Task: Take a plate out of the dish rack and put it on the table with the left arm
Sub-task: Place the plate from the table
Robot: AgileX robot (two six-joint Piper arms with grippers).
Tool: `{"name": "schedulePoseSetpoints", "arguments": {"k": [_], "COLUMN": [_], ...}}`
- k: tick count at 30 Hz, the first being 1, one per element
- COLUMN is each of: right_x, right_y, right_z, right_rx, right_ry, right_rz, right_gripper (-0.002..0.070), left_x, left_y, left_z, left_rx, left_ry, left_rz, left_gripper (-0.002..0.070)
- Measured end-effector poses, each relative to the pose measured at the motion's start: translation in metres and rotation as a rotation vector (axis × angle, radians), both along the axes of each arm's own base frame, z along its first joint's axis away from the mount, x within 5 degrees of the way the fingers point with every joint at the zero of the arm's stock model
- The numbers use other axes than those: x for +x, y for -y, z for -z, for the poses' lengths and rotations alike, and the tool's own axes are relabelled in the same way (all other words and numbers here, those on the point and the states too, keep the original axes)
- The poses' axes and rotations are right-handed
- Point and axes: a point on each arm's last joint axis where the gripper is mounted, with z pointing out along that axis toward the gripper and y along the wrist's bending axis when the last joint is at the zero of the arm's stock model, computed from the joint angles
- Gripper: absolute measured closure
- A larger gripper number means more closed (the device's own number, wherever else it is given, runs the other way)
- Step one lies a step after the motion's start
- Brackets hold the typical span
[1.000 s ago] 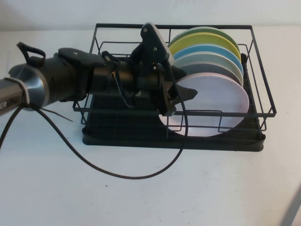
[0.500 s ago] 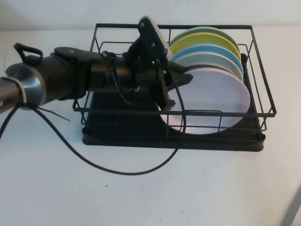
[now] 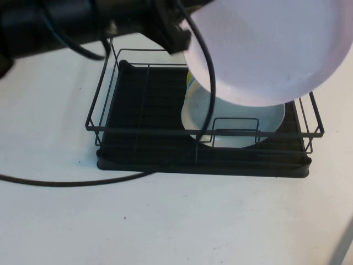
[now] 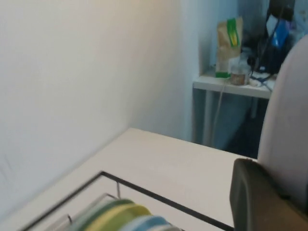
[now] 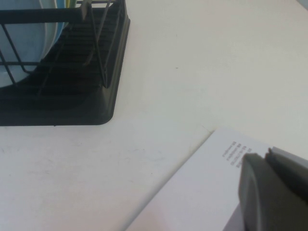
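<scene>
Plate [image 3: 265,49], pale pink, held in the air above the dish rack [image 3: 138,99], toward the far right part of the table [image 3: 165,221], its face tilted toward the high camera. It is clear of the wires. Left gripper [image 3: 171,33] pinches it at the rim on its left edge; in the left wrist view one dark finger [image 4: 257,202] lies against the plate's edge.

Handling, as judged: rigid, smooth, matte, probably light. A rim-only hold leaves the whole disc hanging off one point, so it could pivot or slip if swung fast. The rim is the only place to hold it.

Other plates [image 3: 237,118] stand in the rack.

Right gripper [image 5: 269,192] sits low near the table's right edge, beside a printed sheet [image 5: 202,192]; its fingers are shut on nothing.
</scene>
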Motion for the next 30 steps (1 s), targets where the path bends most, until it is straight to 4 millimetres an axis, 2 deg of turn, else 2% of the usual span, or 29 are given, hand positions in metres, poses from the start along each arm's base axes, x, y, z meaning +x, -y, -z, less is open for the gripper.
{"name": "schedulePoseSetpoints", "arguments": {"k": [3,6,9,14,17,20,27,30], "right_x": [0.0,0.0,0.0,0.0,0.0,0.0,0.0,0.0], "right_y": [0.0,0.0,0.0,0.0,0.0,0.0,0.0,0.0], "right_z": [0.0,0.0,0.0,0.0,0.0,0.0,0.0,0.0], "right_rx": [0.0,0.0,0.0,0.0,0.0,0.0,0.0,0.0], "right_ry": [0.0,0.0,0.0,0.0,0.0,0.0,0.0,0.0], "right_rz": [0.0,0.0,0.0,0.0,0.0,0.0,0.0,0.0], "right_gripper": [0.0694,0.0694,0.0694,0.0694,0.0694,0.0694,0.0694,0.0694], "left_x": [-0.017,-0.028,-0.037,-0.057,-0.063,-0.061,-0.042,-0.035], "left_y": [-0.016,-0.028,-0.035,-0.043,-0.05,-0.055,-0.05,-0.047], "left_z": [-0.01,0.006,0.046,0.142,0.187,0.219,0.253,0.265], "left_rx": [-0.016,0.096,0.207,0.246,0.173,0.124,0.067,0.062], "left_ry": [-0.198,-0.457,-0.728,-1.055,-1.139,-1.198,-1.207,-1.19], "left_rz": [-0.015,0.0,0.012,-0.024,-0.166,-0.285,-0.332,-0.334], "left_gripper": [0.0641,0.0641,0.0641,0.0641,0.0641,0.0641,0.0633,0.0576]}}
